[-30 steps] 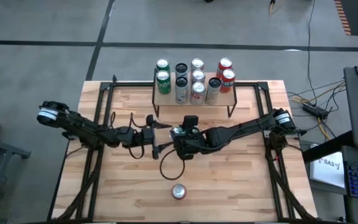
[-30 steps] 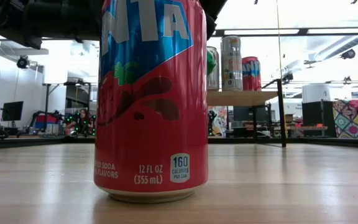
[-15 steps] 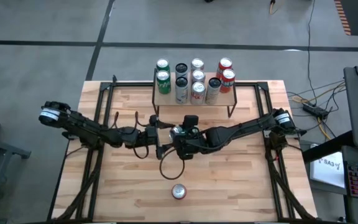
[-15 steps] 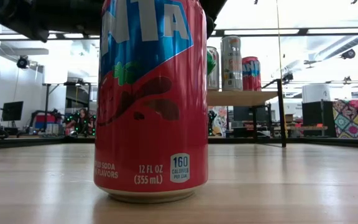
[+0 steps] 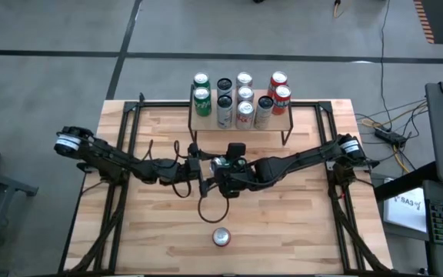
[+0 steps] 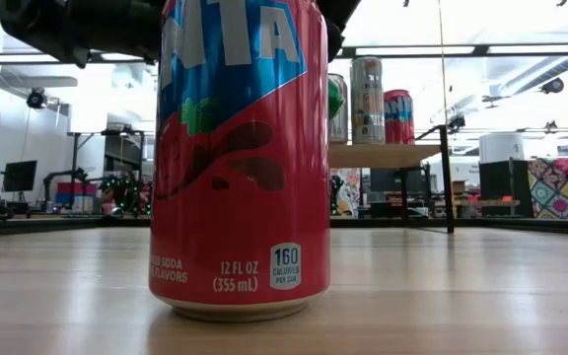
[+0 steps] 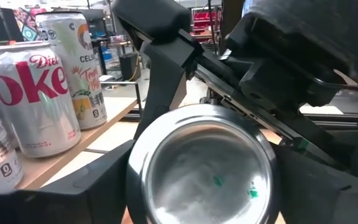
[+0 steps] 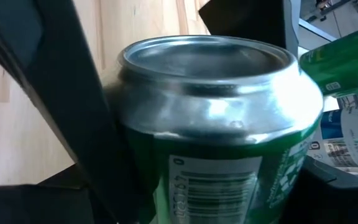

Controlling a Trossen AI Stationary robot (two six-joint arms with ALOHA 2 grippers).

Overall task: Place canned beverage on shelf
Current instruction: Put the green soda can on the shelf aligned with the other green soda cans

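Meeting over the middle of the worktop (image 5: 160, 238), the two arms reached in from its left and right edges. The right gripper (image 5: 223, 171) held a green can (image 5: 220, 162), its jaws closed on the can's sides. In the right wrist view the green can (image 8: 222, 124) filled the space between the dark fingers (image 8: 73, 124), with its rim turned to the camera.

The left gripper (image 5: 202, 168) sat just beside the right one, at the same can. In the left wrist view the can's silver end (image 7: 204, 168) faced the camera, with a dark finger (image 7: 73, 193) on each side of it. Whether those jaws pressed on the can or merely flanked it could not be told.

The shelf (image 5: 241, 125) stood at the middle of the worktop's far edge, well apart from the held can. Its top board carried ten upright cans (image 5: 244, 95) in rows, among them a Diet Coke can (image 7: 36, 99) seen in the left wrist view.

A red can (image 5: 221, 237) stood upright and alone near the middle of the worktop's near edge, apart from both grippers. In the low view this red can (image 6: 240, 158) filled the foreground, and the shelf (image 6: 383, 155) showed behind it with cans on top.
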